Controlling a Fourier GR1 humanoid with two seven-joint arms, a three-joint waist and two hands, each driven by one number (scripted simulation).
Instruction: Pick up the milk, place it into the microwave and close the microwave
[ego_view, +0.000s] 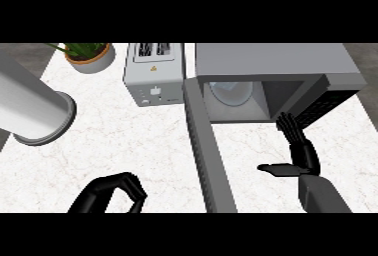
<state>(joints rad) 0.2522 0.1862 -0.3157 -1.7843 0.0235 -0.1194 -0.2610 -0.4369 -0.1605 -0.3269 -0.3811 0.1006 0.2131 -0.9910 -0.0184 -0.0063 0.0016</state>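
The grey microwave (273, 60) stands at the back right with its door (209, 150) swung wide open toward me. Inside, a round glass plate (232, 92) shows on the cavity floor. No milk carton is in sight anywhere in the head view. My right hand (301, 150) is open in front of the cavity's right part, fingers straight and pointing at the opening, thumb spread to the left, holding nothing. At the lower left, my left hand (111, 192) hovers over the counter with its fingers curled and nothing in them.
A silver toaster (153, 75) stands just left of the microwave. A potted plant (90, 56) sits at the back left. A large white cylinder (29, 105) lies at the left edge. The white marble counter (133, 145) spreads between them.
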